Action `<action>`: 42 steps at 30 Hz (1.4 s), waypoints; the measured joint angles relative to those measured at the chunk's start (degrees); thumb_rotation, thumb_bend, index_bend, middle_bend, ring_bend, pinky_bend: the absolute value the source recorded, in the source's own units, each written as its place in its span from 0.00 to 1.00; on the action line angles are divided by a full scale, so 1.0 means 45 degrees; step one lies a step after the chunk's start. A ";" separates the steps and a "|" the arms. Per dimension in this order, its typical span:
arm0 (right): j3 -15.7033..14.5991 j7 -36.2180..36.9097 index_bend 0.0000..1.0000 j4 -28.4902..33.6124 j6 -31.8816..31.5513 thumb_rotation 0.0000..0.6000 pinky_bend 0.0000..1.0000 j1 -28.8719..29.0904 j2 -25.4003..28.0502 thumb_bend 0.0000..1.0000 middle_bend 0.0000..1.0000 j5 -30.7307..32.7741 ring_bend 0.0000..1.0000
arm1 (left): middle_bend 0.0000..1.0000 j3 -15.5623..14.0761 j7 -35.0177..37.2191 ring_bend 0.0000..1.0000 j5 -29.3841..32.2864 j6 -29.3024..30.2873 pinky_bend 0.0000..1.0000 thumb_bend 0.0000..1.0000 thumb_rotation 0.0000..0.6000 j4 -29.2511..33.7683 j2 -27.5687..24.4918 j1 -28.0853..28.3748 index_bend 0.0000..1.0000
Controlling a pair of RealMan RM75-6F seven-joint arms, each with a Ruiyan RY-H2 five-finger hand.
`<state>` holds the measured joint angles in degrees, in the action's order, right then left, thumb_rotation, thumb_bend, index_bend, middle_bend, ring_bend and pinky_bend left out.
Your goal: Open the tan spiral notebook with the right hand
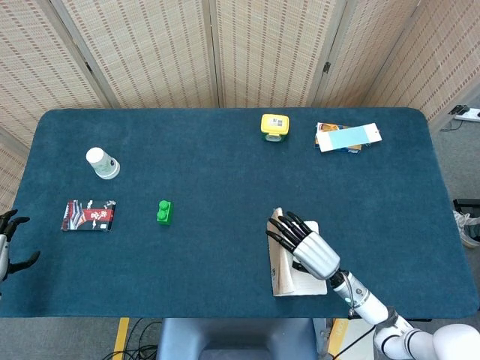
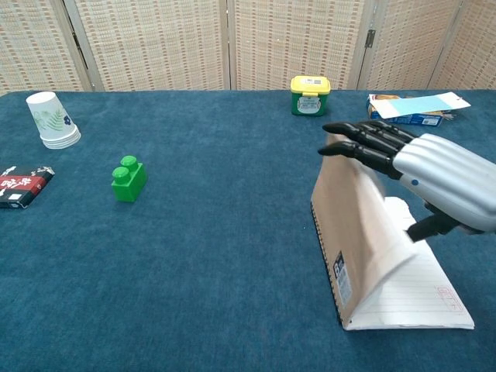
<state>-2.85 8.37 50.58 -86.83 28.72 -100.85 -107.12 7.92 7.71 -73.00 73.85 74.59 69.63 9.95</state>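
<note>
Right hand (image 2: pixel 422 174) has the notebook (image 2: pixel 364 256) cover stood nearly on edge. Fingers (image 2: pixel 360 143) lie stretched out side by side, close together, over the cover's top edge. The thumb (image 2: pixel 430 226) sits lower, behind the cover above the lined page. Whether thumb and fingers actually clamp the cover I cannot tell; it looks propped more than pinched.

The cover hangs directly under and ahead of the fingertips. Its hinge, the wire spiral (image 2: pixel 325 248), runs along the table below and to the far side of the fingers from the palm. That long axis runs away from the robot. So the cover must tip past the fingertips, over the spiral, onto the bare cloth beyond.

In the head view the right hand (image 1: pixel 307 249) covers the notebook (image 1: pixel 281 279). Left hand (image 1: pixel 9 247) is well off at the table's (image 1: pixel 225 150) edge, fingers apart, holding nothing. The right is clearly nearer.
</note>
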 measured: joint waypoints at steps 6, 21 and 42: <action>0.0389 0.0088 0.00 0.0177 0.0496 1.00 0.00 0.0921 -0.0528 0.19 0.00 0.0000 0.00 | 0.15 0.0132 0.0506 0.12 0.0215 -0.0336 0.24 0.24 1.00 -0.0359 -0.0001 0.0059 0.26; 0.0708 -0.0011 0.00 0.0339 0.1264 1.00 0.00 0.1551 -0.0861 0.16 0.00 0.0695 0.00 | 0.15 0.0201 0.0964 0.12 -0.0020 0.0054 0.24 0.24 1.00 -0.0140 -0.0296 -0.0116 0.26; 0.0259 -0.3988 0.00 1.0203 -0.0577 1.00 0.00 -0.4013 0.8577 0.21 0.00 0.6096 0.00 | 0.15 -0.0612 -0.1385 0.12 -0.2274 0.2264 0.24 0.24 1.00 0.1781 -0.0411 -0.0546 0.26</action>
<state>-1.69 -9.58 96.49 -89.42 10.66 -62.26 -79.69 5.17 1.48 -83.23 84.04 82.60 67.78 7.49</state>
